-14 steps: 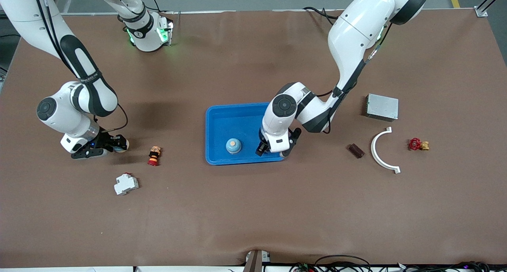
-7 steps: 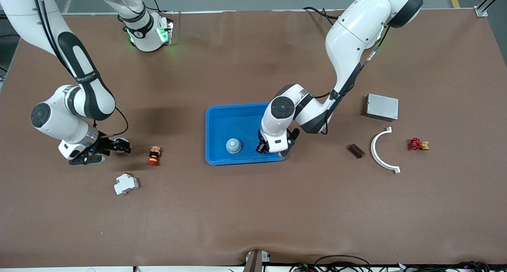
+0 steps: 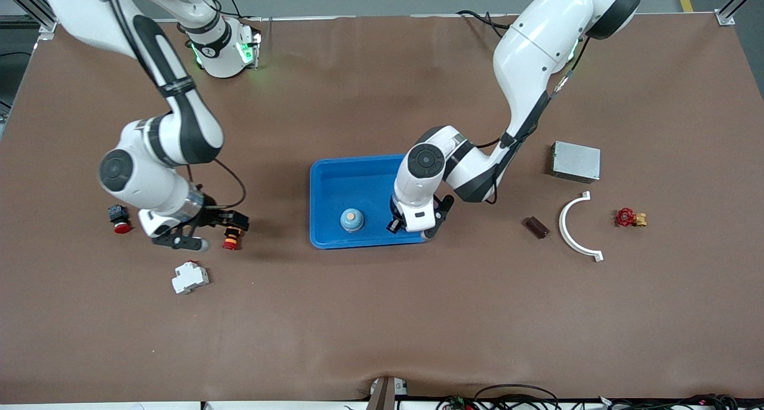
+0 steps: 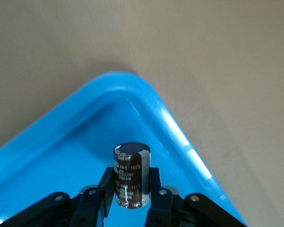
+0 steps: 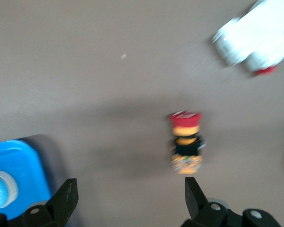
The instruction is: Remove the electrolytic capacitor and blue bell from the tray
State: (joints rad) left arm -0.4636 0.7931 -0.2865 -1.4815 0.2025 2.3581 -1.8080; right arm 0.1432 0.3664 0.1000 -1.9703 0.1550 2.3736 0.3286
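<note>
The blue tray lies mid-table. The bell, a light blue dome with a tan top, sits inside it. My left gripper is low in the tray's corner toward the left arm's end. In the left wrist view, the gripper is shut on the capacitor, a dark brown upright cylinder, above the tray's corner. The hand hides the capacitor in the front view. My right gripper is open and empty over the table beside a red and yellow push button. It also shows in the right wrist view.
A white breaker lies nearer the camera than the right gripper. A red and black button sits toward the right arm's end. A brown block, white curved piece, red valve and grey box lie toward the left arm's end.
My right arm has swung from the right arm's end toward the tray, uncovering the red and black button. My left gripper has barely moved and has just closed on the capacitor.
</note>
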